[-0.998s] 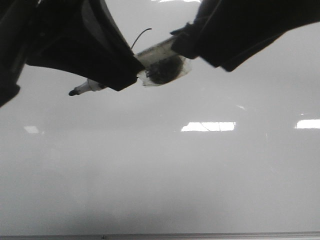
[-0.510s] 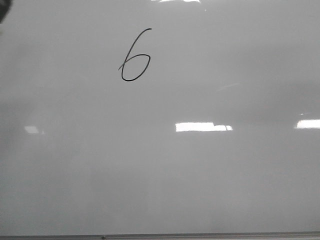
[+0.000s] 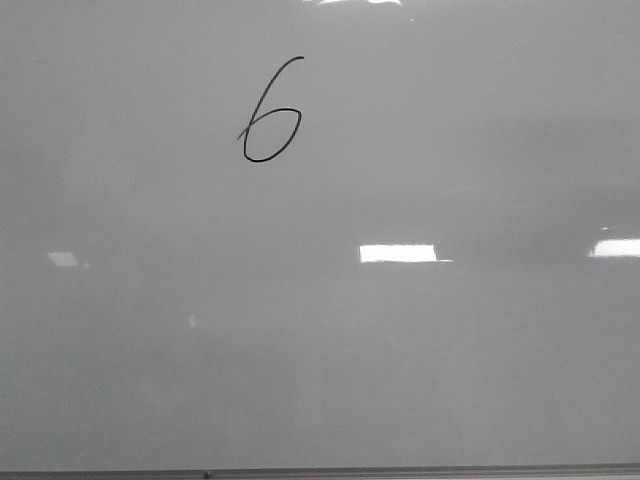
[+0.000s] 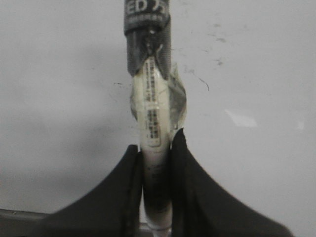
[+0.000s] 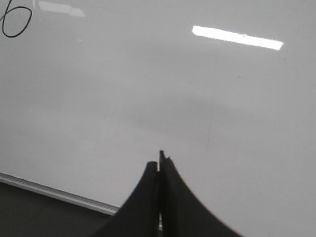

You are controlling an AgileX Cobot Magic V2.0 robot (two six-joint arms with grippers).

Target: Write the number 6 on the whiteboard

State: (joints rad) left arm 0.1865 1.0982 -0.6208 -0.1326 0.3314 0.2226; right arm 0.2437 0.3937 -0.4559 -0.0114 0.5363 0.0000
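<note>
In the front view we see the whiteboard [image 3: 400, 380] filling the frame, its thin grey frame edge [image 3: 320, 472] along the bottom. Bright rectangular glare patches [image 3: 398, 254] lie on the glossy surface, well apart from the number 6 [image 3: 268, 112], and nothing covers the digit. The number 6 sits in the upper left part of the board; its long axis runs near vertical, the stem slanting up toward the right and the oval loop at the bottom. In the left wrist view, the left gripper [image 4: 157, 153] clamps a marker [image 4: 153, 118] between its jaws. The right gripper [image 5: 159, 165] holds its jaws pressed together, with nothing between them.
</note>
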